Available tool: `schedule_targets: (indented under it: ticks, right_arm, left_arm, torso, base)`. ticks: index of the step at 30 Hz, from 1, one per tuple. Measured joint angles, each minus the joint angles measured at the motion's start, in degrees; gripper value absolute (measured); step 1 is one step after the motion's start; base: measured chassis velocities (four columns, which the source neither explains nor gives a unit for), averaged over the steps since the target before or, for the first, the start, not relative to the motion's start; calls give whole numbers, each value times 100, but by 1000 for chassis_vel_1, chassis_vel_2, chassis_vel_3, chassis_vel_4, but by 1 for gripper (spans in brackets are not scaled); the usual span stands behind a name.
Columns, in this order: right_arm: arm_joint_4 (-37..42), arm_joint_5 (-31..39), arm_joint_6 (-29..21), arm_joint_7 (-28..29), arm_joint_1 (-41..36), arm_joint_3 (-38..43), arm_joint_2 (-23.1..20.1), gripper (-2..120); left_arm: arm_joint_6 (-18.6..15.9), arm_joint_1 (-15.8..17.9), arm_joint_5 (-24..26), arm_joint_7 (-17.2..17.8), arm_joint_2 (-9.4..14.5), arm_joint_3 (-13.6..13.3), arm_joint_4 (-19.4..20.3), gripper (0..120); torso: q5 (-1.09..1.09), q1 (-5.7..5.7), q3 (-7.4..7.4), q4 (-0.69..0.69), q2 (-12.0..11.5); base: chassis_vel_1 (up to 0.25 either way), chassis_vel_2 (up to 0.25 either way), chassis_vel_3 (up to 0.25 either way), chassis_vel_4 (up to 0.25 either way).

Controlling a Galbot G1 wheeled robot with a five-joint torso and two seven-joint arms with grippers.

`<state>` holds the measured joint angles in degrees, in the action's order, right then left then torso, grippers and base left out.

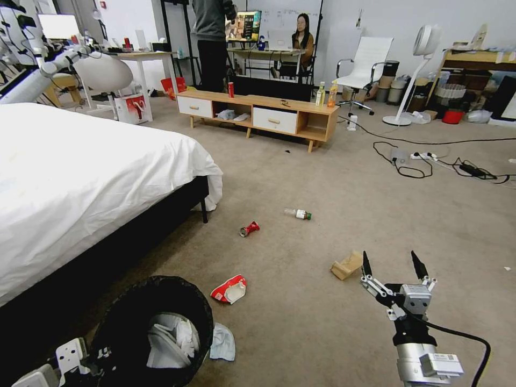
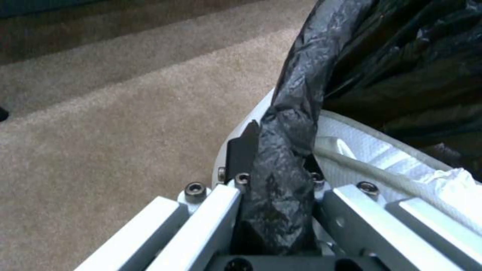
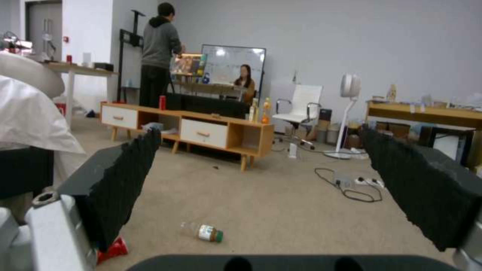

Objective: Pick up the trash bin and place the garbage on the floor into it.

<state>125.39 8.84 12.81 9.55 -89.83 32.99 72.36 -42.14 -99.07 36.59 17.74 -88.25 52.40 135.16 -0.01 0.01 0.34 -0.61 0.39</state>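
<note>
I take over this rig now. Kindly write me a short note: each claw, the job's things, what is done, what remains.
Left claw: shut on the rim of the white bin with black bag, beside the bed.
Right claw: open, empty, above the carpet.
Done: white tissue in the bin.
Left on the floor: another tissue, red-and-white packet, crushed red can, clear green-capped bottle, tan paper bag.

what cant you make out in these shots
- Trash bin, head view: its white body is hidden under the black bag and cut off by the bottom edge.
- Left gripper, left wrist view: one finger is behind the bag fold it clamps.
- Crushed can, right wrist view: mostly behind a finger of the open right gripper.
</note>
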Motion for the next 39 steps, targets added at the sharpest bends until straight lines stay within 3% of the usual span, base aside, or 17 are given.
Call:
schedule_targets:
  ticks: [16,39]
  right_arm:
    - [-163,-431,-56,280,-91,-120,178,100]
    - [-237,-370,-105,354,-30,-96,144,100]
  left_arm:
    - [25,61,-205,-89,-107,-66,-7,2]
    - [17,38,-180,-120,-110,-16,9,2]
  torso:
    - [0,0,0,0,0]
    - [0,0,0,0,0]
  base:
    - [19,21,21,15]
    - [33,35,35,36]
